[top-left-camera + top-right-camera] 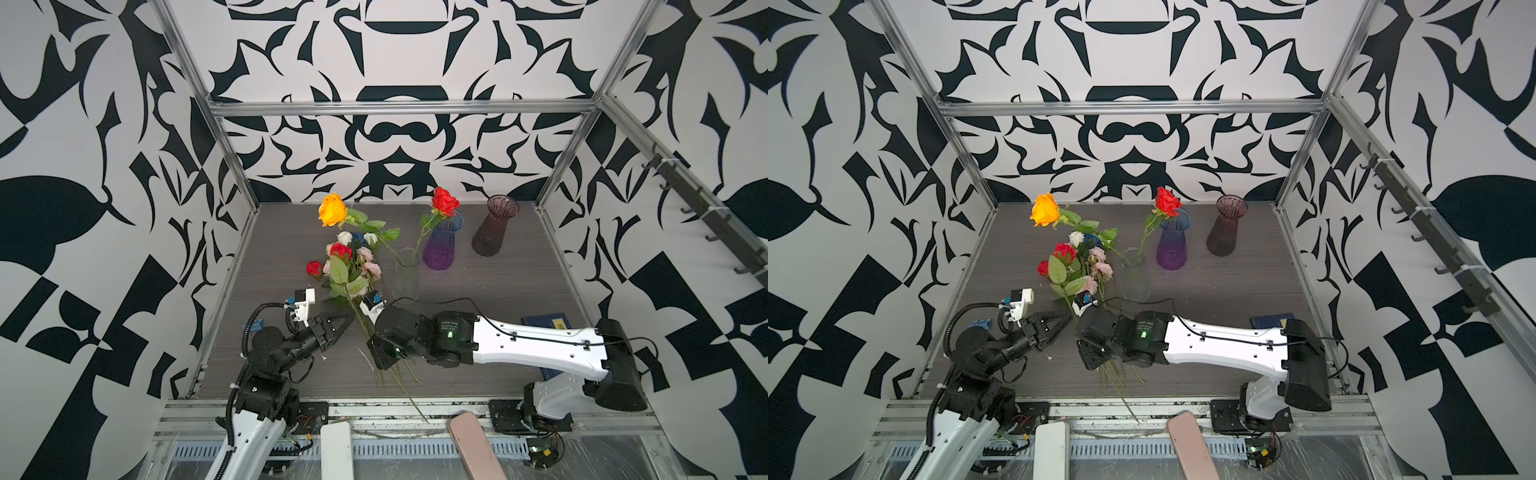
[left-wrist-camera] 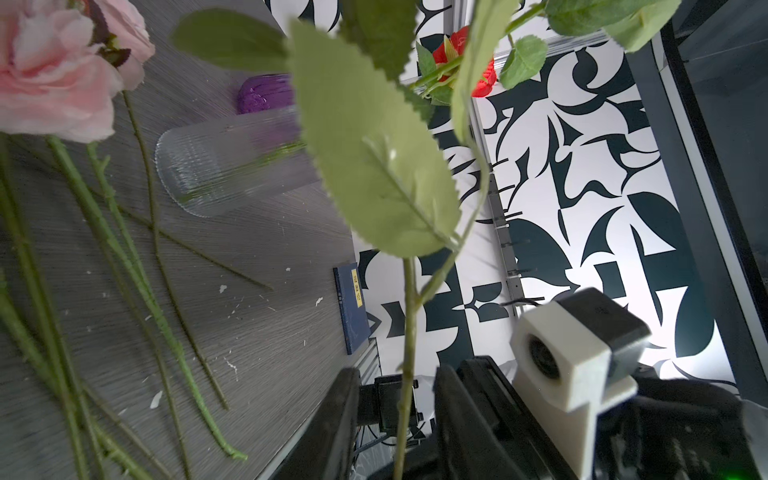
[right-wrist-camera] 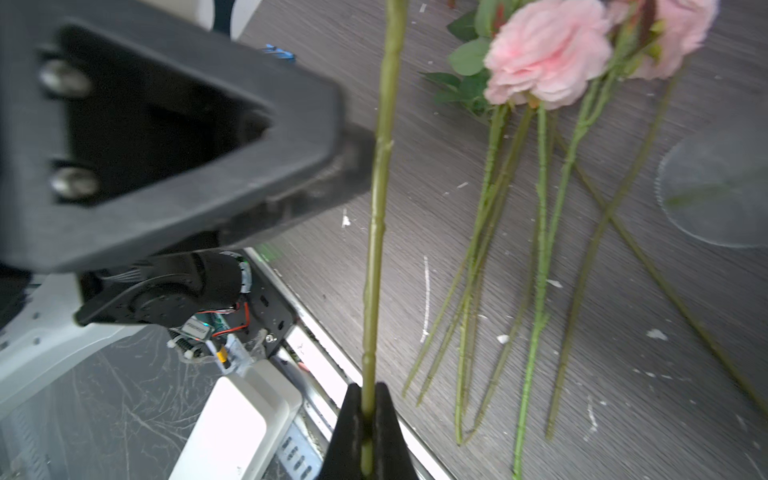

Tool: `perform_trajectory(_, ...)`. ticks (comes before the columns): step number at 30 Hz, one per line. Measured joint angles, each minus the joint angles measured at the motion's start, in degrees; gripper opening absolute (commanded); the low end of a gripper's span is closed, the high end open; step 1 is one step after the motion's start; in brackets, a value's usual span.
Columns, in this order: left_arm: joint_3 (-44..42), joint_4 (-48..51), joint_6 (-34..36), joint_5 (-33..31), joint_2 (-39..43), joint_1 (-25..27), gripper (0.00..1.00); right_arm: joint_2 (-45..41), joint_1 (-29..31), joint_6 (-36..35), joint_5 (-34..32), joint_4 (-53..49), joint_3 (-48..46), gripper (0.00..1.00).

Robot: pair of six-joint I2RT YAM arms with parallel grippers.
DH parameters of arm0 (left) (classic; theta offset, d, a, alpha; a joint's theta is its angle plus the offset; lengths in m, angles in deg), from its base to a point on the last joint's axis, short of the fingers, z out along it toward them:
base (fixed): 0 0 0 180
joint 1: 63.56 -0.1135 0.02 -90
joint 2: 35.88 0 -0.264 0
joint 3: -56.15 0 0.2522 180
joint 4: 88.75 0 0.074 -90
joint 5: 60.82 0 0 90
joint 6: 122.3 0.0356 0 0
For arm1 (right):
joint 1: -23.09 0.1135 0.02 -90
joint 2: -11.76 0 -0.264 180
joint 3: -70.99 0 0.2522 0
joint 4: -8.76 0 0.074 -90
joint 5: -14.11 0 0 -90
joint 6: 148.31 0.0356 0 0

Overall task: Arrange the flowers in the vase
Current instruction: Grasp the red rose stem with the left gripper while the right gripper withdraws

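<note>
Right fingers [image 3: 351,432] clenched on a leafy rose stem [image 3: 376,232], holding it clear of the tabletop [image 1: 519,282]. Left fingers [image 1: 341,323] released, straddling that stem (gaps on both sides in the left wrist view). Loose flowers [image 1: 353,266] lie beside the clear vase [image 1: 407,274], which holds an orange rose [image 1: 332,209] and a red rose [image 1: 445,201].

**Flowers left, vases right**

On the worktop [image 1: 519,286] the loose flowers [image 1: 368,268] lie left of centre, stems toward the near edge, where the right end effector [image 3: 368,399] holds one stem [image 3: 378,249]. Just right stands a vase [image 1: 407,276] with two upright flowers [image 1: 445,201] in it; a second vase [image 1: 440,249] is behind-right of it, a third vase [image 1: 494,228] farther right. A book [image 1: 544,321] lies near right.
</note>
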Motion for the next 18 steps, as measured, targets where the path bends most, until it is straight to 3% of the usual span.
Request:
perform_trajectory(3, 0.0, 0.0, 0.0, 0.0, 0.0, 0.0, 0.28, 1.2, 0.6, -0.1, 0.8, 0.0, 0.9, 0.0)
perform_trajectory(5, 0.0, 0.1, 0.2, 0.0, 0.0, 0.0, 0.18, 1.7, 0.8, -0.2, 1.0, 0.1, 1.0, 0.0)
perform_trajectory(7, 0.0, 0.2, 0.1, 0.1, 0.0, 0.0, 0.0, 2.0, 0.9, -0.2, 1.0, 0.2, 1.0, 0.0)
perform_trajectory(8, 0.0, 0.4, 0.2, 0.0, 0.1, 0.0, 0.0, 2.0, 0.9, -0.1, 0.9, 0.2, 1.0, 0.02)
perform_trajectory(13, 0.4, 1.3, -0.1, 0.0, 0.6, 0.0, 0.0, 0.2, 1.0, 0.1, -2.9, -0.8, 0.9, 0.47)
perform_trajectory(15, 1.6, 3.3, 0.4, -0.3, 1.0, 0.0, 0.0, -2.4, 1.0, 0.4, -6.4, -1.6, 0.0, 0.56)
perform_trajectory(18, 6.1, 7.6, 2.8, -0.9, 1.0, 0.0, 0.0, -10.2, 0.9, 0.7, -13.4, -2.8, -3.5, 0.58)
